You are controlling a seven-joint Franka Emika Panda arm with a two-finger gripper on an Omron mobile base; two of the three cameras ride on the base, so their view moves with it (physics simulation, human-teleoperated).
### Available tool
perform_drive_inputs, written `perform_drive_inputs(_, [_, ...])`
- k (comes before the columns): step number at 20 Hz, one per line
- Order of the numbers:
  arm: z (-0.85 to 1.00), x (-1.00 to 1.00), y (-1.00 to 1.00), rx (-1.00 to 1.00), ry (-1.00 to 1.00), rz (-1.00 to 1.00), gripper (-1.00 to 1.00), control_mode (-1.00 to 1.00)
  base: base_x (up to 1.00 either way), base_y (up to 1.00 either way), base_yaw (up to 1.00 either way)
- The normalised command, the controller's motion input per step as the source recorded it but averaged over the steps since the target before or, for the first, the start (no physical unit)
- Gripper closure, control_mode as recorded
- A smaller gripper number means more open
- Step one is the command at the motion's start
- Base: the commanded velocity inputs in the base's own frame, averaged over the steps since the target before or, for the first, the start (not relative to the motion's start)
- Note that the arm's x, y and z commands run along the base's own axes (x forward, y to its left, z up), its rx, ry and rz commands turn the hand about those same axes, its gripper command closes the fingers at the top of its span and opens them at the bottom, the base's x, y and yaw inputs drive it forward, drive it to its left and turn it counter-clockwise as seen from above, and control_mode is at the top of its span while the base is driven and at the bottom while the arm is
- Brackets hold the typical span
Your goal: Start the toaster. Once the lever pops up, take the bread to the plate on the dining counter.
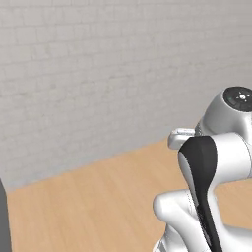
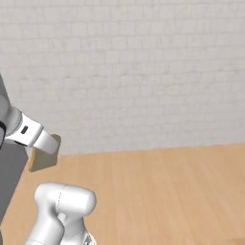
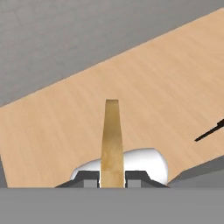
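My gripper (image 3: 112,177) is shut on the bread (image 3: 112,139), a thin golden-tan slice that shows edge-on in the hand view, standing up between the two dark fingertips. From the right base view the gripper (image 2: 49,143) sits at the far left, with the bread (image 2: 42,159) hanging from it above a light wood surface (image 2: 158,191). The toaster and the plate are out of view. I cannot tell whether this wood surface is the dining counter.
A pale grey brick wall (image 1: 98,74) rises behind the wood surface (image 1: 88,206). A dark grey upright edge (image 1: 3,219) stands at the far left. A thin dark line (image 3: 209,131) crosses the wood at the right of the hand view.
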Motion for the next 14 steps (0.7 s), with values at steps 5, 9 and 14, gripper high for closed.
perform_drive_inputs(5, [0.00,0.00,0.00,0.00,0.00,0.00,1.00,1.00,0.91,0.01,-0.50])
perform_drive_inputs(9, [0.00,0.00,0.00,0.00,0.00,0.00,1.00,1.00,0.68,0.04,-0.60])
perform_drive_inputs(14, [0.00,0.00,0.00,0.00,0.00,0.00,1.00,1.00,0.51,0.02,-0.67])
